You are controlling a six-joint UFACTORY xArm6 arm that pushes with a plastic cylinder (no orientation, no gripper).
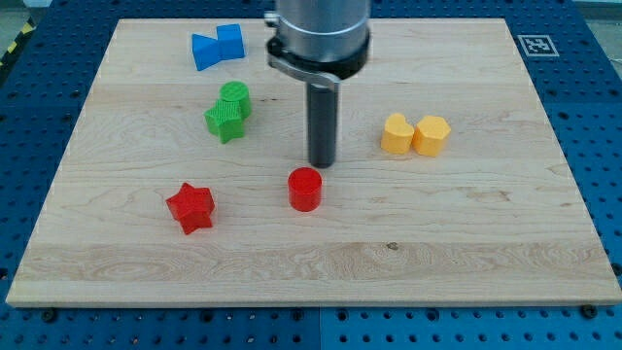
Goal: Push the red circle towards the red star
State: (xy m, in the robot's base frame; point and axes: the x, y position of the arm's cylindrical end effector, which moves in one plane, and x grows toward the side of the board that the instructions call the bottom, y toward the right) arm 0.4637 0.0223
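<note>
The red circle (304, 189) lies on the wooden board (311, 253) just below the view's middle. The red star (190, 207) lies to its left and slightly lower, about a hand's width away. My tip (322, 163) stands just above and slightly right of the red circle, very close to it; I cannot tell if they touch.
A green circle (235, 97) and a green star (224, 122) touch each other at upper left. Two blue blocks (217, 47) sit near the top edge. Two yellow blocks (397, 134) (431, 135) sit side by side at the right.
</note>
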